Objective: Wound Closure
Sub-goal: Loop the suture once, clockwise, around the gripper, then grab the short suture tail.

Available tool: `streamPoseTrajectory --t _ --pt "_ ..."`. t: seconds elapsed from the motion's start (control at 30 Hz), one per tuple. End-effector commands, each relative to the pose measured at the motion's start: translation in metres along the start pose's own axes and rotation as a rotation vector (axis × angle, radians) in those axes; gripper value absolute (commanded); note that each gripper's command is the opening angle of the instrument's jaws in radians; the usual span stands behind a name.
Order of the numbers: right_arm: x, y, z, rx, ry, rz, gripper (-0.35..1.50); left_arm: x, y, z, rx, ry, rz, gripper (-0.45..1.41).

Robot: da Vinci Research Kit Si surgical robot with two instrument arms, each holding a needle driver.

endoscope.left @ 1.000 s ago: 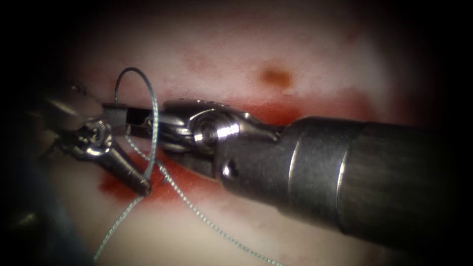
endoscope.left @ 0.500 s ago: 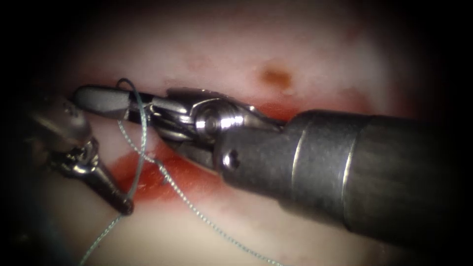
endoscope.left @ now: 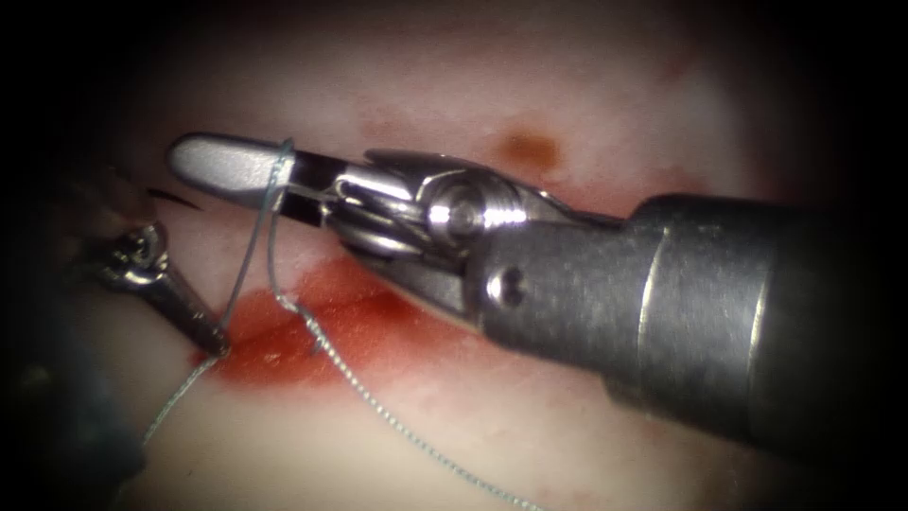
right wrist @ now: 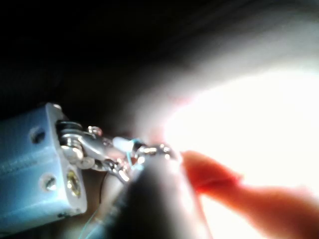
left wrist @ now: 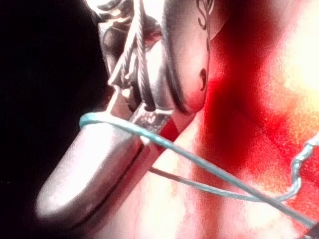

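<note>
My right tool reaches in from the right, above the cut, with its jaws shut and holding nothing. The teal thread is wrapped in a snug loop around those jaws; the left wrist view shows the same loop on the shut jaws. My left tool sits at the cut's left end, shut on the thread. From there one strand rises to the loop and another trails down-left. A further strand leaves the tissue at the cut and runs down-right. A thin dark sliver by the left tool may be the needle.
Red fluid pools along the cut under the right tool's wrist. A brown spot marks the tissue above the cut. The right tool's thick shaft covers the cut's right half.
The right tool has drawn back up and to the right. The wide loop has closed snug around its jaws. The left tool has pulled its strand left and slightly up.
</note>
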Motion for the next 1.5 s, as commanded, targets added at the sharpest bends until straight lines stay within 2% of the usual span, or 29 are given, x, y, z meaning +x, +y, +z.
streamPoseTrajectory --t 0.03,0.2,0.33,0.37,0.47,0.5,0.57,0.6,0.8,1.0,1.07,1.2,1.37,1.5 --pt "0.0002 -0.0003 0.0013 0.016 -0.018 0.004 -0.35 -0.0013 0.0 -0.0007 -0.011 -0.009 0.005 -0.45" --pt "0.0 -0.0005 0.0009 -0.037 -0.112 0.016 -0.35 -0.0025 0.0006 -0.001 -0.027 -0.042 0.0 -0.45" --pt "-0.0004 -0.0007 0.0001 -0.113 -0.264 -0.014 -0.35 -0.0037 0.0007 -0.0013 -0.048 -0.064 0.022 -0.45" --pt "-0.0005 -0.0009 -0.0003 -0.151 -0.334 -0.046 -0.35 -0.0041 0.0006 -0.0016 -0.05 -0.081 0.021 -0.45" --pt "-0.0005 -0.0012 -0.0009 -0.211 -0.411 -0.074 -0.35 -0.0043 0.0003 -0.0022 -0.057 -0.09 0.023 -0.45" --pt "-0.0004 -0.0013 -0.0011 -0.261 -0.461 -0.092 -0.35 -0.0042 0.0001 -0.0024 -0.056 -0.094 0.024 -0.45" --pt "-0.0004 -0.0013 -0.0011 -0.3 -0.504 -0.104 -0.35 -0.004 -0.0001 -0.0028 -0.052 -0.095 0.02 -0.45" --pt "-0.0003 -0.0014 -0.001 -0.353 -0.547 -0.105 -0.35 -0.0039 -0.0004 -0.0031 -0.051 -0.093 0.017 -0.45" --pt "0.0002 -0.0026 -0.0007 -0.496 -0.648 -0.135 -0.35 -0.0037 -0.0016 -0.0039 -0.051 -0.102 0.022 -0.45" --pt "0.0006 -0.0056 -0.0011 -0.665 -0.848 -0.208 -0.35 -0.0036 -0.0033 -0.0034 -0.048 -0.112 0.029 -0.45" --pt "0.0006 -0.0069 -0.0013 -0.659 -0.864 -0.199 -0.35 -0.0037 -0.0036 -0.0029 -0.046 -0.102 0.031 -0.45" --pt "0.0001 -0.0076 -0.0021 -0.673 -0.92 -0.193 -0.35 -0.0038 -0.0037 -0.0023 -0.052 -0.094 0.029 -0.45" --pt "-0.0009 -0.0076 -0.0026 -0.762 -1.012 -0.206 -0.35 -0.0039 -0.0039 -0.0013 -0.059 -0.074 0.034 -0.45" --pt "-0.0016 -0.0071 -0.0026 -0.767 -1.035 -0.208 -0.35 -0.004 -0.0042 -0.0009 -0.058 -0.071 0.043 -0.45"
